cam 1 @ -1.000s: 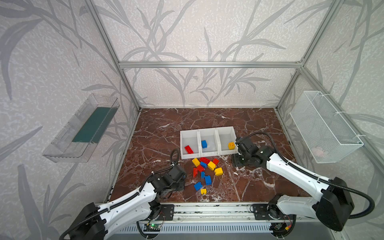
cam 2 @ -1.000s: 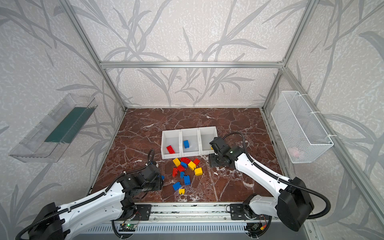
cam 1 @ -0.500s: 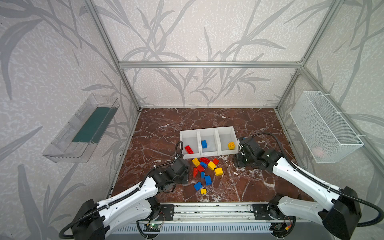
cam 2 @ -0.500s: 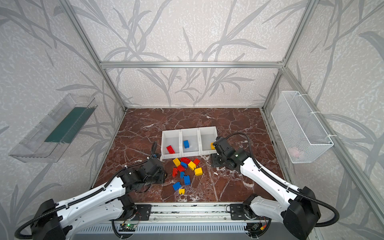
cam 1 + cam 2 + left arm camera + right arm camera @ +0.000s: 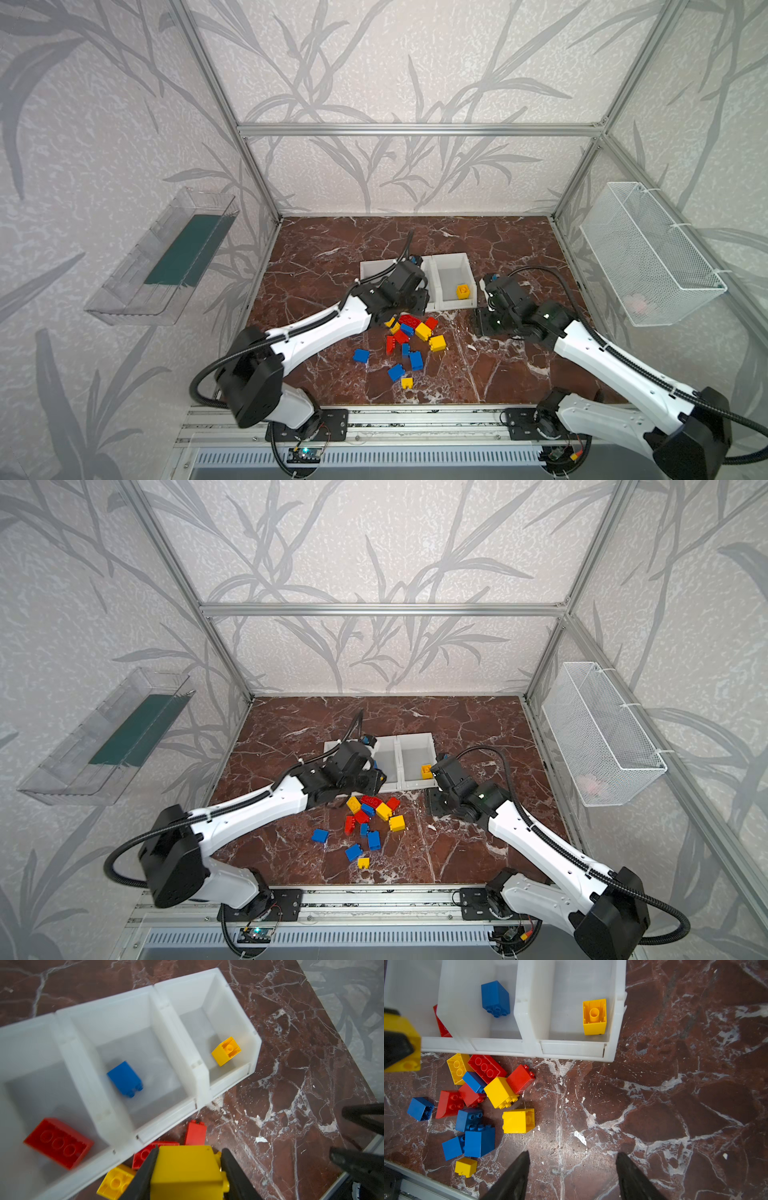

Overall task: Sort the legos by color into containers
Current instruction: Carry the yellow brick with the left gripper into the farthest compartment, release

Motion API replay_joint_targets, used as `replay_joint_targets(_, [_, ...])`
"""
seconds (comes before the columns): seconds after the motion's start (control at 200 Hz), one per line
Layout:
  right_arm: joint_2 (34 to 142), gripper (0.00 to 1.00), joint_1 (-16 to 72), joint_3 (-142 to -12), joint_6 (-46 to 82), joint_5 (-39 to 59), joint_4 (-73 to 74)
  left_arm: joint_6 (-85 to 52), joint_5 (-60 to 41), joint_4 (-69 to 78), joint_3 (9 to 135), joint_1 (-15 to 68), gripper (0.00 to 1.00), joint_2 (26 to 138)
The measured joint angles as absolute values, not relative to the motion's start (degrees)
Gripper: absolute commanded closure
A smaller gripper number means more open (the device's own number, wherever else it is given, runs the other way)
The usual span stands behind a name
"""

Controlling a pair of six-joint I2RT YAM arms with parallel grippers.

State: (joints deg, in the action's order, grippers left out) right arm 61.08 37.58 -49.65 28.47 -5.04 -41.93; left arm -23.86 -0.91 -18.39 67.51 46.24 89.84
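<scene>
The marble desk (image 5: 519,249) carries everything, and the left arm (image 5: 324,328) and right arm (image 5: 602,357) both reach in from its near edge. The containers (image 5: 449,256) sit in a row at mid-desk. The left bin holds a red brick (image 5: 59,1142), the middle bin a blue brick (image 5: 124,1078), and the right bin a yellow brick (image 5: 226,1050). Just near of the containers, a loose pile of legos (image 5: 411,332) in red, blue and yellow lies on the desk, touching their near wall. The left fingers (image 5: 143,1178) are clenched on a yellow lego (image 5: 185,1172), raised over the pile's far end by the containers' near rim. The right fingers (image 5: 515,1178) are spread and empty over bare desk, right of the pile and near of the right bin.
</scene>
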Motion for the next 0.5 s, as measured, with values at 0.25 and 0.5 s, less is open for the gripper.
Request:
replay_joint_targets(0.25, [56.07, 0.33, 37.58, -49.45, 28.77, -6.15, -43.75, -19.81, -5.26, -18.59, 83.88, 44.97, 0.61, 105.82])
replay_joint_targets(0.5, [54.41, 0.33, 37.58, -48.03, 29.36, -6.57, -45.25, -18.15, -6.37, -19.97, 94.89, 43.75, 0.55, 116.95])
